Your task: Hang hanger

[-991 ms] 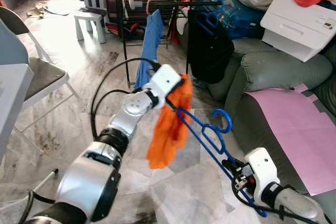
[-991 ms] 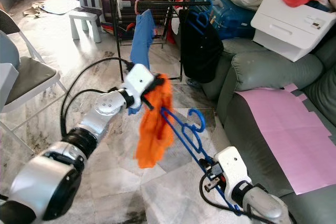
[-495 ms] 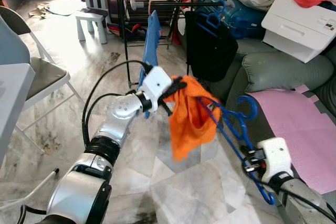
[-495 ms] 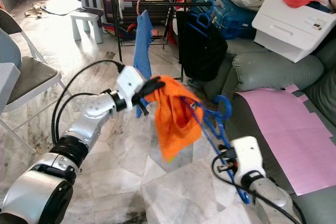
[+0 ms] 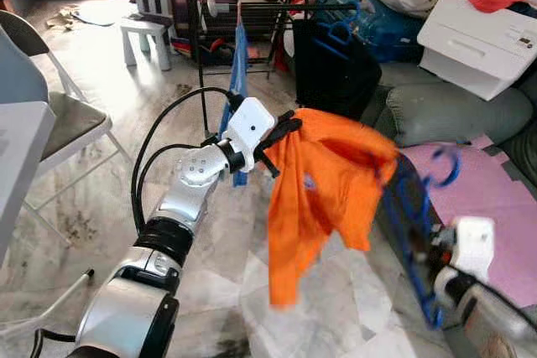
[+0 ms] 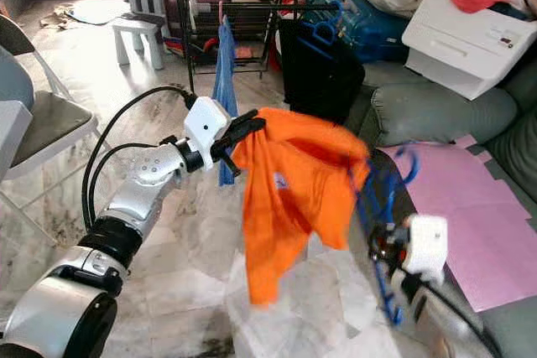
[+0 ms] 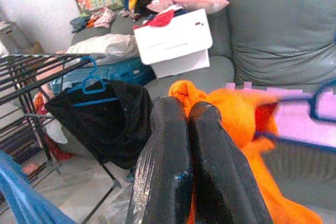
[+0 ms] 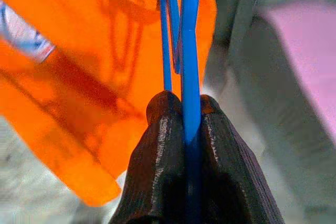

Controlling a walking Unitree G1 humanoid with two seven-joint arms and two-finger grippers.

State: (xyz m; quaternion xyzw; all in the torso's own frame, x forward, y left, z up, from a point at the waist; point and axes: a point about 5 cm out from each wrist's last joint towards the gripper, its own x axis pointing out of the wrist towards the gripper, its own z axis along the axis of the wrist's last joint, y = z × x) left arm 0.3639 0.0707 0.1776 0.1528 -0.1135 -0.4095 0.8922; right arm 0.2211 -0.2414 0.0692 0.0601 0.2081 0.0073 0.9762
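orange shirt (image 5: 323,190) on blue hanger (image 5: 415,232) (blurred)

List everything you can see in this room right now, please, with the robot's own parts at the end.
orange shirt: 1, orange, held up between the two grippers
blue hanger: 1, blue, partly inside the shirt, blurred
drying rack: 1, black, at the back
blue garment: 1, blue, hanging on the rack
black garment: 1, black, on its own blue hanger on the rack
sofa: 1, grey, on the right
pink sheet: 1, pink, on the sofa seat
white box: 1, white, on the sofa
small chair: 1, white, far left
folding chair: 1, grey, left
left gripper: black fingers shut on the shirt
right gripper: shut on the hanger
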